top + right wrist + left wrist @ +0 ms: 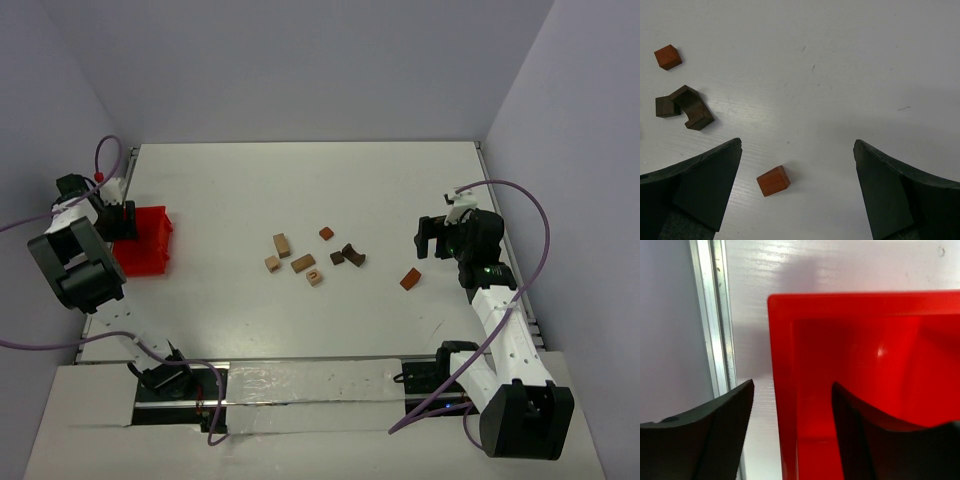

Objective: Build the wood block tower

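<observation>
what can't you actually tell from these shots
- Red bin, contents: left wrist view, left gripper and frame edges cut off its floor; top view, left arm covers part.
- Tan blocks, shapes: top view, too small; right wrist view, beyond its left edge.

You have bright, even overhead light on the white tabletop [300, 180]; the wood blocks [303, 263] throw only short, soft shadows. In your left wrist view the red bin [850, 305] looks oversaturated with a small glare spot, and the dark fingers [705, 440] close to the lens are soft-edged.
</observation>
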`<action>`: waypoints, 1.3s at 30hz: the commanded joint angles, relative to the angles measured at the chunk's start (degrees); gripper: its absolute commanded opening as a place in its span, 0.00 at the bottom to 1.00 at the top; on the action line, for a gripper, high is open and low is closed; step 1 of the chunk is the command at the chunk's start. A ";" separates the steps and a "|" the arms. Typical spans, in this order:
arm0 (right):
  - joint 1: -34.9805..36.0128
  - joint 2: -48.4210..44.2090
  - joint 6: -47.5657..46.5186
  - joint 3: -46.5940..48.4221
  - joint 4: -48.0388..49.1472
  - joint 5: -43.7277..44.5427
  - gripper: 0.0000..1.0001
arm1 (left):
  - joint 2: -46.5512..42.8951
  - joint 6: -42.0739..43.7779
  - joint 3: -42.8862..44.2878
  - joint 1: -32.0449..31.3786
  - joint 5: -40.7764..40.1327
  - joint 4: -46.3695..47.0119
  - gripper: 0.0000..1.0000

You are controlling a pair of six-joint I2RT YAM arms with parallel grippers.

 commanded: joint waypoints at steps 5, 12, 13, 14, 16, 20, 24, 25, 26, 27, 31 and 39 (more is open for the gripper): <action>0.12 -0.68 -0.16 1.43 0.51 -1.56 1.00 | -6.95 -0.83 8.05 0.10 6.70 -6.69 0.90; 0.12 0.32 -0.08 1.80 0.60 -2.36 1.00 | -14.32 -0.17 13.67 -3.81 12.45 -11.95 0.92; 0.12 0.39 -0.08 1.87 0.60 -2.37 1.00 | -15.92 0.28 13.73 -5.47 12.21 -12.33 0.92; 0.12 0.39 -0.08 1.87 0.77 -2.45 1.00 | -17.07 0.46 12.96 -6.88 11.68 -11.91 0.92; 0.10 0.75 -0.14 1.85 0.69 -2.66 1.00 | -20.71 1.46 11.08 -12.81 10.29 -11.38 0.91; 0.12 1.31 -0.24 2.04 0.37 -2.97 1.00 | -24.83 2.98 4.92 -23.97 6.27 -9.56 0.92; 0.12 1.40 -0.25 1.96 0.37 -2.81 1.00 | -25.34 3.86 0.60 -35.20 6.25 -9.44 0.88; 0.12 1.44 -0.25 1.96 0.42 -2.72 1.00 | -24.91 4.14 0.12 -37.37 6.40 -9.87 0.86; 0.12 1.63 -0.30 1.91 0.38 -2.72 1.00 | -23.92 3.58 -0.26 -40.64 6.12 -9.92 0.84; 0.12 1.81 -0.33 1.88 0.34 -2.70 1.00 | -22.97 3.02 -0.61 -43.73 5.82 -9.95 0.81; 0.12 2.32 -0.16 2.12 0.41 -2.34 1.00 | -19.24 -0.21 -1.41 -52.63 3.67 -8.25 0.70; 0.12 2.32 -0.17 1.87 0.76 -0.88 1.00 | -11.69 -7.58 -0.16 -61.13 5.19 -4.37 0.49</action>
